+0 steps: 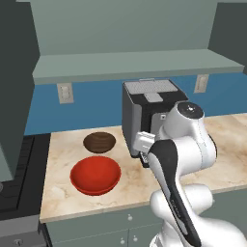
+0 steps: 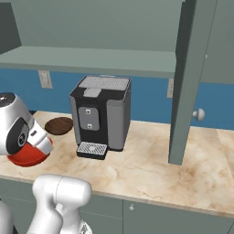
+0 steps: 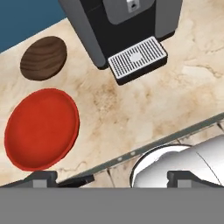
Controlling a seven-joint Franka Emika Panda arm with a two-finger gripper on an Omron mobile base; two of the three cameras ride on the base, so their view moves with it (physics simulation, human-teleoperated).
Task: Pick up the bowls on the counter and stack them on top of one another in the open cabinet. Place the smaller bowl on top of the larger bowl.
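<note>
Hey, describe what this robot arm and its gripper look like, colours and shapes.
The glossy white arm has rounded, bulbous segments with dark grey bands at the joints and a round grey cap on one joint. In the hand view, the gripper shows two small dark, blocky finger tips. No cables are visible.

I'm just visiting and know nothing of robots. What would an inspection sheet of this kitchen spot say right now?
Surface: beige marble counter, both bowls resting on it.
Job's things: red bowl near the front edge; brown bowl just behind it, apart; open cabinet shelf above, bare.
Clutter: coffee machine right of the bowls.
Grippers: pincer open, holding nothing.
Cables: nothing seen.
Surroundings: blue wall, wall sockets, open cabinet door.
</note>
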